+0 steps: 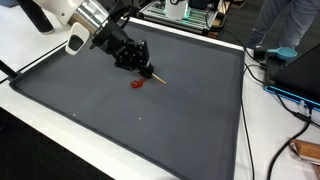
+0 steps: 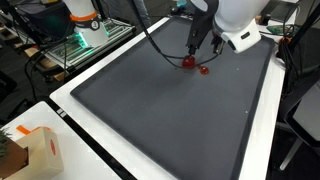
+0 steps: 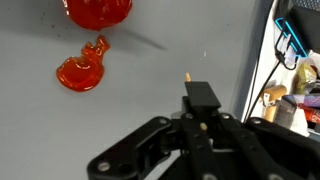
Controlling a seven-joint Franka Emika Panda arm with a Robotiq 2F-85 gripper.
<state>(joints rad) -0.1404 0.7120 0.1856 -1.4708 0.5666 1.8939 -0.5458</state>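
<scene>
My gripper (image 1: 133, 60) is shut on a thin wooden stick (image 1: 156, 77) and holds it low over a dark grey mat (image 1: 150, 120). In the wrist view the stick's tip (image 3: 186, 75) pokes out past the closed jaws (image 3: 200, 105). A small red piece (image 3: 82, 70) lies on the mat to the left of the tip, apart from it. A second red piece (image 3: 98, 10) lies at the top edge. In both exterior views the red pieces (image 1: 137, 85) (image 2: 204, 70) lie close beside the gripper (image 2: 192, 52).
The mat (image 2: 170, 110) covers most of a white table (image 1: 40, 140). A cardboard box (image 2: 35, 150) stands at one table corner. Cables (image 1: 285, 95) run along the table's side. A person (image 1: 285, 25) stands beyond the mat. Lab equipment (image 2: 90, 25) stands behind.
</scene>
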